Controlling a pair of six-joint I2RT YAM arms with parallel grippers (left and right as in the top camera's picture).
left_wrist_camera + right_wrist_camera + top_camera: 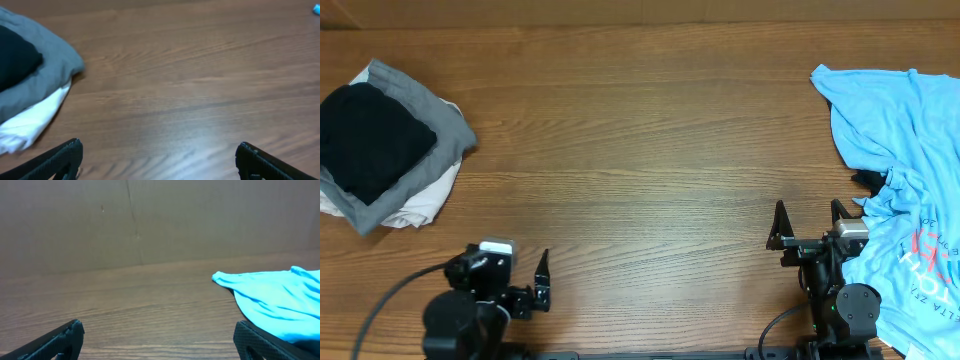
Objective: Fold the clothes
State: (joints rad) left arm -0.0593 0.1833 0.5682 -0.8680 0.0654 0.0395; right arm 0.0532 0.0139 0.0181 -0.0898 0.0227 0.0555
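A crumpled light blue T-shirt (905,130) with printed lettering lies unfolded at the table's right side; it also shows in the right wrist view (275,297). A stack of folded clothes (380,145), black on grey on white, sits at the far left and shows in the left wrist view (30,75). My left gripper (515,275) is open and empty near the front edge, well right of the stack. My right gripper (810,225) is open and empty, its right finger next to the blue shirt's edge.
The wooden table (640,150) stretches between the two piles. A brown wall (150,220) rises behind the table's far edge. Both arm bases stand at the front edge.
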